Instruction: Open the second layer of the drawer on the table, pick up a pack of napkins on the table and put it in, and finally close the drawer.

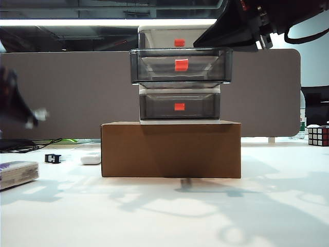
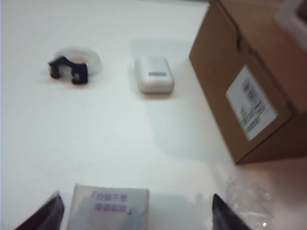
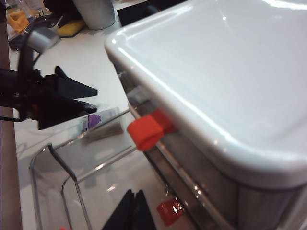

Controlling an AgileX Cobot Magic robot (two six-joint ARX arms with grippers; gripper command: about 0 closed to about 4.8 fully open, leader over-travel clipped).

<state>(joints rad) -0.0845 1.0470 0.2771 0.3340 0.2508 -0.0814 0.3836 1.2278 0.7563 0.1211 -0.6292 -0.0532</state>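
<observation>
Two end effectors | left (image 2: 139, 213) spread over purple-lettered napkins (image 2: 109, 210) | right (image 3: 133, 211) closed, drawer (image 3: 206, 72)

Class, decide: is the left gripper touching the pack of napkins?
Apart. The left wrist view shows the left gripper open, fingertips either side of the pack of napkins, with table showing between.

The white-framed three-tier plastic cabinet (image 1: 179, 77) stands on the brown cardboard box (image 1: 171, 149). Its smoky grey middle drawer (image 1: 180, 66) juts out, pulled open. The whitish, purple-marked napkin pack (image 1: 18, 174) lies flat on the white table (image 1: 169, 211), well left of the box.
</observation>
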